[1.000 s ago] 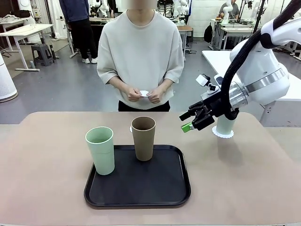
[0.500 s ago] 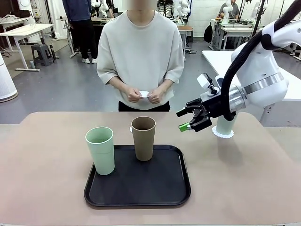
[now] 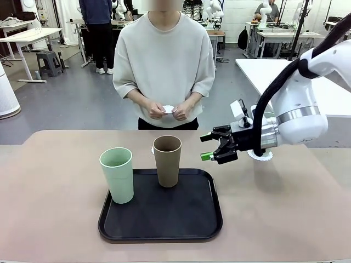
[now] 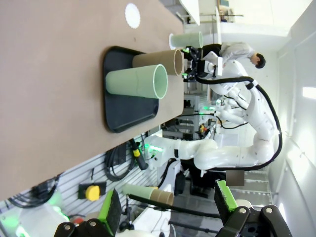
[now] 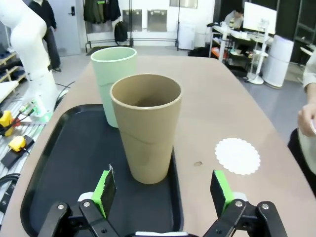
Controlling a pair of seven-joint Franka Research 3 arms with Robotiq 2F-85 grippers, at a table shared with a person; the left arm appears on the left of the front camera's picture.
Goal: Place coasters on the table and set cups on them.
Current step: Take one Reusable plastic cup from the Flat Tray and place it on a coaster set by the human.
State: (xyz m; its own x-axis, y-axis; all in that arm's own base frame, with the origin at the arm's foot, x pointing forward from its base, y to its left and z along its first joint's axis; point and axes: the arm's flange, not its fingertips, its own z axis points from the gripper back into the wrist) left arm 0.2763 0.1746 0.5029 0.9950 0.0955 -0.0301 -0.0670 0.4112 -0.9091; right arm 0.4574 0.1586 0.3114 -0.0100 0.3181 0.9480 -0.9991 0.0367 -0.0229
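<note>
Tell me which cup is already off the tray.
The far-right mint green cup, standing on a coaster; the brown cup and the other mint cup sit on the black tray.

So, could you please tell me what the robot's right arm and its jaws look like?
The right arm is glossy white with rounded joints and a silver band at the wrist. A thick black cable loops along it. The jaws are black, with bright green pads.
</note>
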